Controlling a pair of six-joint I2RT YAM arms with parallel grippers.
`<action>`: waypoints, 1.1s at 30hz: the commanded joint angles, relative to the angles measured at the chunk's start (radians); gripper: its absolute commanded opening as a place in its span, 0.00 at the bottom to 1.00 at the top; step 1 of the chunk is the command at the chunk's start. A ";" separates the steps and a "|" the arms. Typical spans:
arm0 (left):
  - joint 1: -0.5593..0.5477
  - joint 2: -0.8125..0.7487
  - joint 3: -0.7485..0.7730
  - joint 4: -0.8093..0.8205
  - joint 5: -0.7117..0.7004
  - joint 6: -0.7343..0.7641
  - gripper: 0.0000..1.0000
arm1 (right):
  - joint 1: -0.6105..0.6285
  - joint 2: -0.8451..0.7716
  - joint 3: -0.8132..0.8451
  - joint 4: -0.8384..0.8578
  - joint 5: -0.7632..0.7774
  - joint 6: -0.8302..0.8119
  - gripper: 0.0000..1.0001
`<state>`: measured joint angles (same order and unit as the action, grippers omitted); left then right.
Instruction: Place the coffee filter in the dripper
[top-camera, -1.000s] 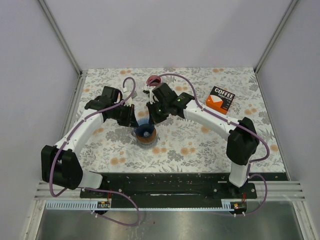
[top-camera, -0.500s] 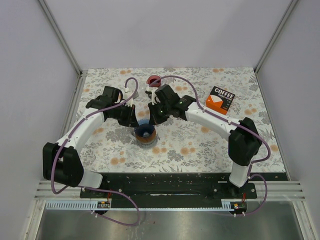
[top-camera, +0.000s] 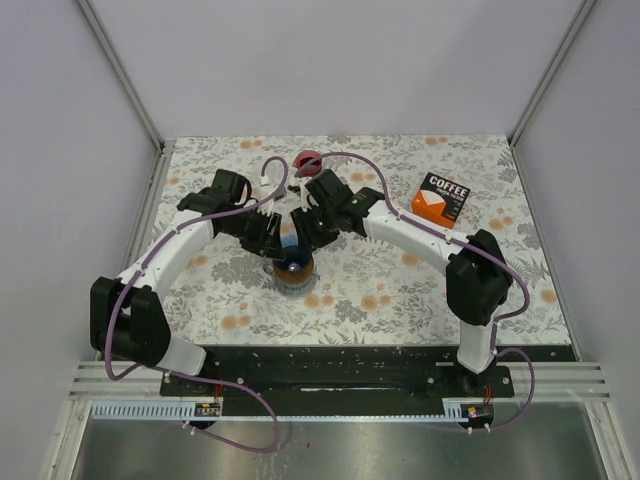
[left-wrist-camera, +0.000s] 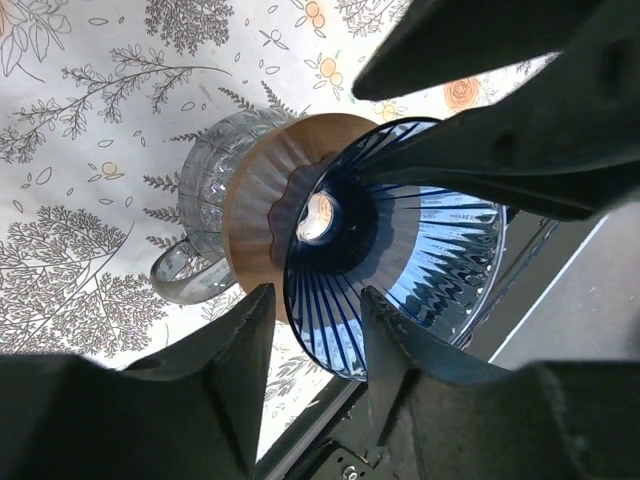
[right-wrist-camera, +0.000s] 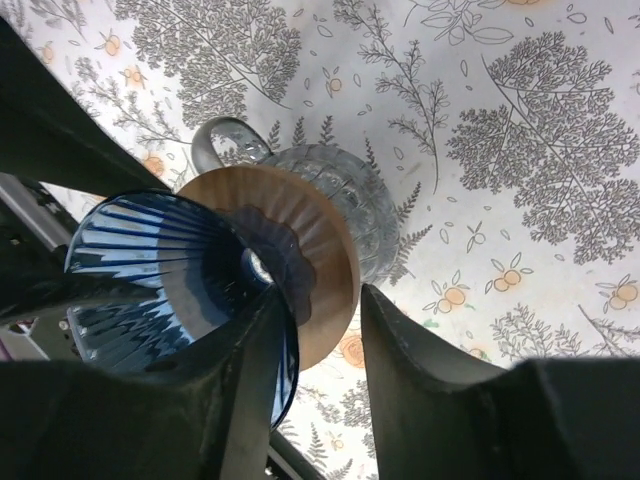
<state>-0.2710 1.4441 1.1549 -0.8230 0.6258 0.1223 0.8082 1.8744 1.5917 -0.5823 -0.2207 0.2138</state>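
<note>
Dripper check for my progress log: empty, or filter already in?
Empty, it seems: the dripper shows bare blue ribs down to its drain hole in both wrist views, nothing lining them.

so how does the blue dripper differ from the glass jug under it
The dripper is blue, a ribbed cone with a wooden collar; the jug is clear and rounded. The jug has a side handle; the dripper shows none. The dripper sits on top; the jug stands on the table. Both are see-through.
</note>
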 joint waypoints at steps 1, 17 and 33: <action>-0.002 -0.005 0.104 -0.056 0.038 0.034 0.47 | -0.014 0.015 0.100 -0.051 0.011 -0.036 0.47; 0.070 -0.062 0.275 -0.070 0.009 0.017 0.70 | -0.148 -0.173 0.237 -0.137 0.193 -0.099 0.82; 0.127 -0.108 0.229 -0.004 0.005 -0.012 0.72 | -0.452 0.204 0.367 -0.183 0.984 -0.209 0.99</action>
<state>-0.1562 1.3827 1.3960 -0.8730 0.6231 0.1204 0.3428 1.9362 1.8584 -0.7521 0.4946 0.0719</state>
